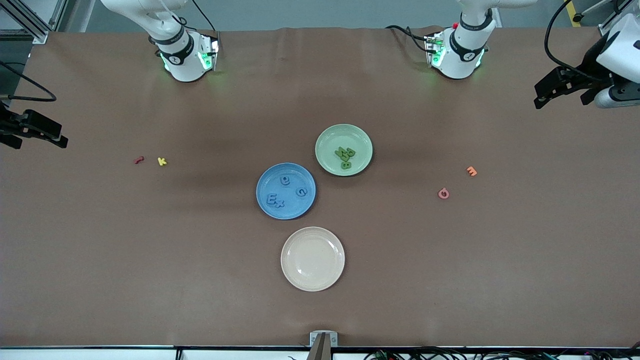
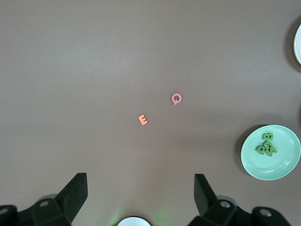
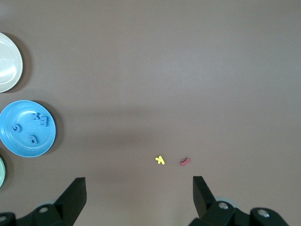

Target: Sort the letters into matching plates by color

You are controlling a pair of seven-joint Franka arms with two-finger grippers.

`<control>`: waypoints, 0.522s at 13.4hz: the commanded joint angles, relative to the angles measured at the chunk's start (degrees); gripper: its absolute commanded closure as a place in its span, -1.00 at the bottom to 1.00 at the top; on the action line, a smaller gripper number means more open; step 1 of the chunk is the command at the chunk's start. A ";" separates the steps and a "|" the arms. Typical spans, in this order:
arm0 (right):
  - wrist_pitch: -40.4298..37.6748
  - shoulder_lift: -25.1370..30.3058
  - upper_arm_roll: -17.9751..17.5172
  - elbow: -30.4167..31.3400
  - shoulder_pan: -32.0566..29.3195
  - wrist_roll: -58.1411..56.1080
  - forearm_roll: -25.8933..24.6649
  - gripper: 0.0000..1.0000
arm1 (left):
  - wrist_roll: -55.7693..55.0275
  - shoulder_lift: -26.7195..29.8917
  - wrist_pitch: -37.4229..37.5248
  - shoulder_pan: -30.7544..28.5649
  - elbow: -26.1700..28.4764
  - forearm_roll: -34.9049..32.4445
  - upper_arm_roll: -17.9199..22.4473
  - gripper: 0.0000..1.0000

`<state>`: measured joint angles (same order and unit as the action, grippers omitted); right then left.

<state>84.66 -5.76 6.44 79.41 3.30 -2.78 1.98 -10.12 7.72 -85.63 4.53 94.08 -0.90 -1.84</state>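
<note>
green letters point(image 1: 345, 157) heaped, overlapping, some shapes readable, right gripper point(image 1: 30, 129) edge-cropped

Lighting: even, diffuse, from overhead; moderately bright across the brown bench point(image 1: 150, 260). Shadows: soft and faint, a dim band on the bench near the blue plate point(image 1: 285, 191), narrow dark crescents at the rims of the pale green plate point(image 1: 344, 149) and cream plate point(image 1: 312, 258). Glare: mild sheen on the plates' glossy surfaces, no blown highlights. Coloured light: green glow from indicator lamps at both arm bases along the bench's top edge, tinting the surface beside them. Focus: front view sharp throughout; wrist views slightly soft, the dark fingers point(image 2: 73, 195) at the frame edge blurred. Distortion: none evident at edges.
</note>
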 commanded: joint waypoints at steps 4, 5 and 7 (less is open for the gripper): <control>-0.55 0.22 -0.72 -0.57 -0.75 -0.03 -1.27 -1.00 | 0.63 1.07 0.38 -0.13 0.49 0.28 -0.10 -1.00; -0.55 0.22 -0.72 -0.66 -0.75 -0.03 -1.27 -1.00 | 0.63 1.07 0.38 -0.13 0.41 0.28 -0.10 -1.00; -0.55 0.22 -0.81 -0.66 -0.75 -0.03 -1.27 -1.00 | 0.63 1.07 0.38 -0.13 0.41 0.29 -0.10 -1.00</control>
<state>84.66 -5.76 6.44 79.40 3.30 -2.78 1.73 -10.12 7.72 -85.63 4.52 94.08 -0.90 -1.84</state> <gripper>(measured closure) 0.000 0.000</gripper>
